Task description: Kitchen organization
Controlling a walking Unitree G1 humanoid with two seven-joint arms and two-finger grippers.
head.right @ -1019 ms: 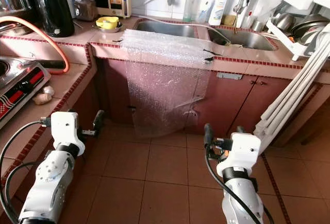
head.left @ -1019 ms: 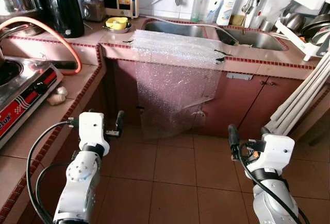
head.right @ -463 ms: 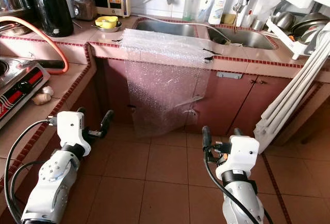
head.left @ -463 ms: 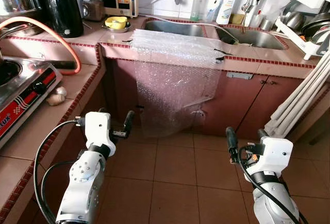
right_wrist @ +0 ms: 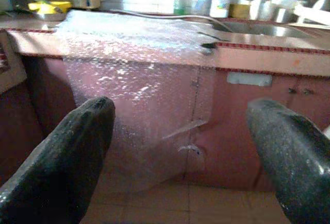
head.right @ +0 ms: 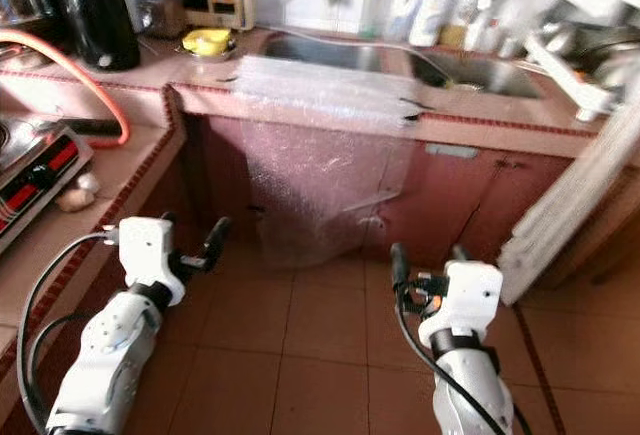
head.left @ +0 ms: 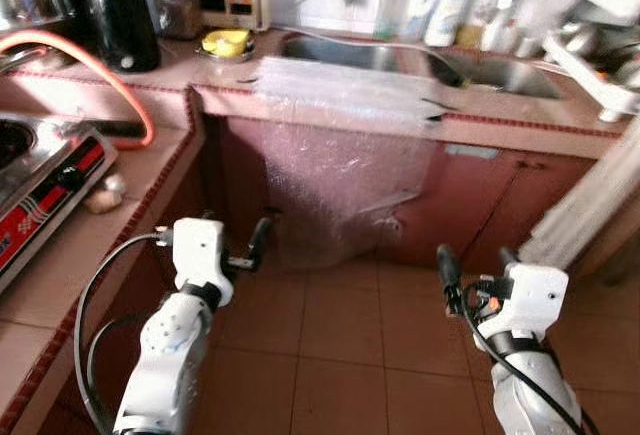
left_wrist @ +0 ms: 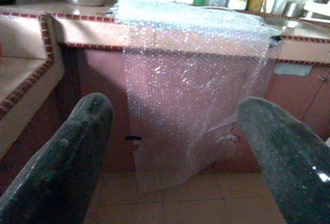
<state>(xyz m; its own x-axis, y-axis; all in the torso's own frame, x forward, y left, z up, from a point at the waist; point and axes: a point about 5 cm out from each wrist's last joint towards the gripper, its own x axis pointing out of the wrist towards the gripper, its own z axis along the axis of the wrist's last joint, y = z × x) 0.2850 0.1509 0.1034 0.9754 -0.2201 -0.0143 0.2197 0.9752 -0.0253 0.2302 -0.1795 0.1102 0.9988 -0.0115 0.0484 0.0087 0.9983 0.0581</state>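
Crinkled, clear bubble wrap (head.left: 345,155) drapes over the worktop (head.left: 500,125) edge; both the left gripper (left_wrist: 175,147) and the right gripper (right_wrist: 180,152) gape empty, and the eye views add a black kettle (head.left: 118,10).

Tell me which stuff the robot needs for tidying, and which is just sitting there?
Probably for the job:
bubble wrap hanging over the counter edge
left gripper, open
right gripper, open

Just sitting there:
kettle
stove
yellow bowl
sink
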